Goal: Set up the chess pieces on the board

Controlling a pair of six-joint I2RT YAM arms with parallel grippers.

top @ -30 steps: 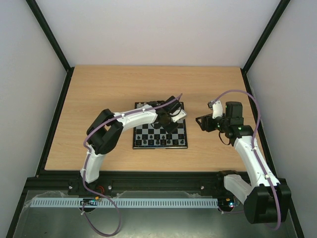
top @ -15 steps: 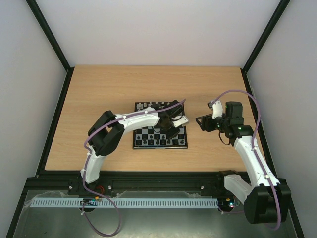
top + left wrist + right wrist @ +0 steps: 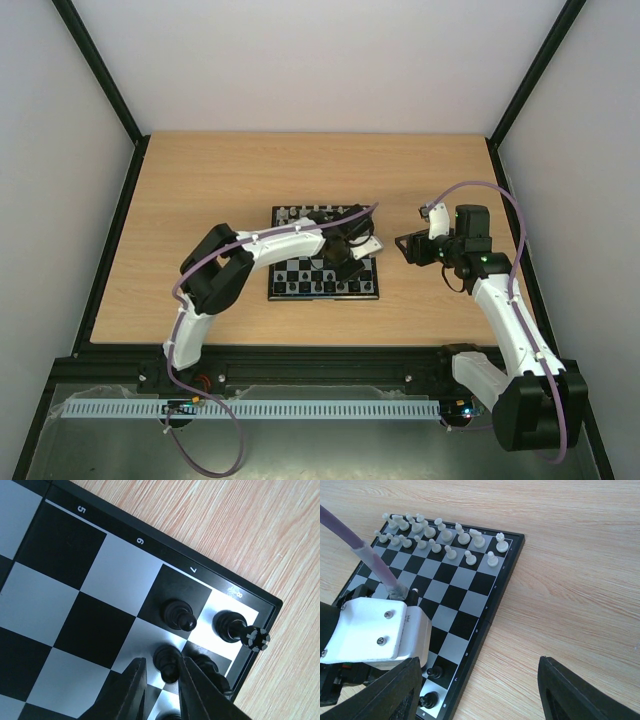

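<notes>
The board lies mid-table, its white chess pieces lined up in two rows along the far side. My left gripper is low over the board's near right corner. In the left wrist view its jaws stand slightly open around an upright black pawn. The right finger touches the pawn, and a gap shows on the left side. A second black pawn and a black rook stand just beyond. My right gripper hovers wide open and empty, right of the board.
The bare wooden table surrounds the board. My left arm stretches across the board's far half and hides some pieces there. Black frame rails edge the table.
The left gripper has moved toward the board's near right corner, and its jaws have parted a little around the black pawn. The right arm has not moved.
</notes>
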